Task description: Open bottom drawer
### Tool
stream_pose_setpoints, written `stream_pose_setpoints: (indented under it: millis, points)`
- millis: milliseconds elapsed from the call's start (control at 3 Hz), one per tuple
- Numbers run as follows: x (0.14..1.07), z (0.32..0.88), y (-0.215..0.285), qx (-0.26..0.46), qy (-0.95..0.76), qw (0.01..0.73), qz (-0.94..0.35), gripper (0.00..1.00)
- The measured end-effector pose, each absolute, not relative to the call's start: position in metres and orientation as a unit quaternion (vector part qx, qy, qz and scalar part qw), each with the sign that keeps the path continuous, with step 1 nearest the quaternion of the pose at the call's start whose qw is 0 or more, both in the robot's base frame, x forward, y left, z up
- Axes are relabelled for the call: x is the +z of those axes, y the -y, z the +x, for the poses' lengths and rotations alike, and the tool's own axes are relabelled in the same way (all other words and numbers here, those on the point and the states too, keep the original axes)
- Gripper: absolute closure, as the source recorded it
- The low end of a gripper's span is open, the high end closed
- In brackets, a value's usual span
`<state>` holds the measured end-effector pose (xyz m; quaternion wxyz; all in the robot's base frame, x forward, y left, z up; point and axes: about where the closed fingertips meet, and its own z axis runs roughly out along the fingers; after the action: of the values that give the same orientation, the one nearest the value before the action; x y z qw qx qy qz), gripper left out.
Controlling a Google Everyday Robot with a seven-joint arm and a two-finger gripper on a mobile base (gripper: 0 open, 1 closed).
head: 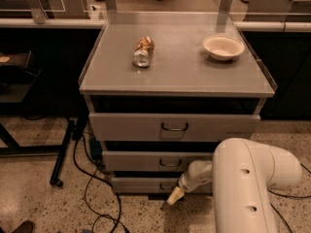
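Gripper (173, 197) low in front of the cabinet (184, 74), pale tip angled down and leftward toward the floor (39, 198). Open or shut: cannot tell from this angle. Nothing seen in its hold. Tip just below the centre of the bottom drawer (138, 184), perhaps brushing the lower edge, though contact hard to judge. Small dark handle (166, 185) just above and left of the tip. Behind the gripper, a bulky white arm (252, 178) filling the lower right corner and covering the drawer's right end.

Bottom drawer lowest in the stack, narrowest front of the three, set back under the middle drawer (146, 160). Above that, the top drawer (126, 126), widest and tallest, wire handle at its centre. Dark gaps between the fronts; insides of all three hidden.

On the grey cabinet top: a crushed can (144, 51) lying on its side left of centre, and a pale bowl (223, 47) upright toward the right rear, well apart from the can, only its own pale inside showing. Black cables (92, 188) trailing over the speckled floor left of the cabinet.
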<state>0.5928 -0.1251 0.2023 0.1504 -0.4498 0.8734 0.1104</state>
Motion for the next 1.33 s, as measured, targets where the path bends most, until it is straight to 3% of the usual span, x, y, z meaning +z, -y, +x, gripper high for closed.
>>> stream_pose_setpoints:
  millis: [1000, 1333]
  points:
    - [0.183, 0.556, 0.118, 0.136, -0.872, 0.115, -0.457, 0.00]
    - [0.194, 0.510, 0.143, 0.155, -0.877, 0.094, -0.444, 0.00]
